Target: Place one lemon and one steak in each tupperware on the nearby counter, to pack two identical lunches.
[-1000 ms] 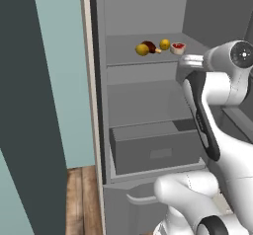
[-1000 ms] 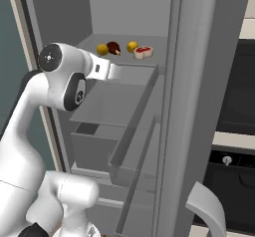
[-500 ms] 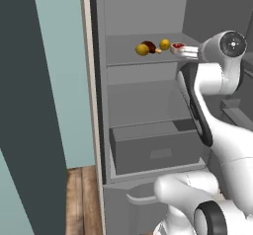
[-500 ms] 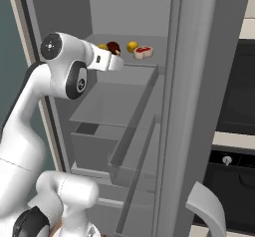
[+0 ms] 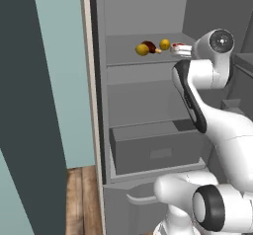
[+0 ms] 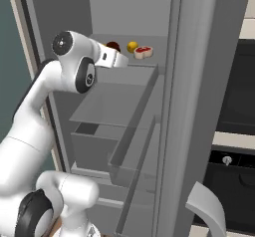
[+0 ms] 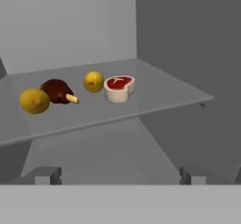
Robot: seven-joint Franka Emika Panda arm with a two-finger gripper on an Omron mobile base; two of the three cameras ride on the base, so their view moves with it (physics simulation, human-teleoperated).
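Left base view: open fridge, top shelf (image 5: 123, 56) carries the goods; near lemon (image 5: 142, 50) touching the dark steak (image 5: 149, 46), second lemon (image 5: 164, 44) further right, red steak (image 5: 179, 47) partly behind the arm's wrist. Right base view: gripper (image 6: 123, 60) level with the shelf, short of the red steak (image 6: 143, 52); yellow lemon (image 6: 132, 47) and dark cut (image 6: 113, 46) behind it. Hand view: fingertips (image 7: 47, 174) stand wide apart, nothing between them; left lemon (image 7: 34, 100), dark steak (image 7: 57, 91) with a small bone end, lemon (image 7: 94, 82), red steak (image 7: 119, 88) with pale fat rim, all resting on the shelf. Judgement: lemons firm, light, apt to roll, so pinch across the middle; steaks probably soft and slick, best taken across the narrow width, low.
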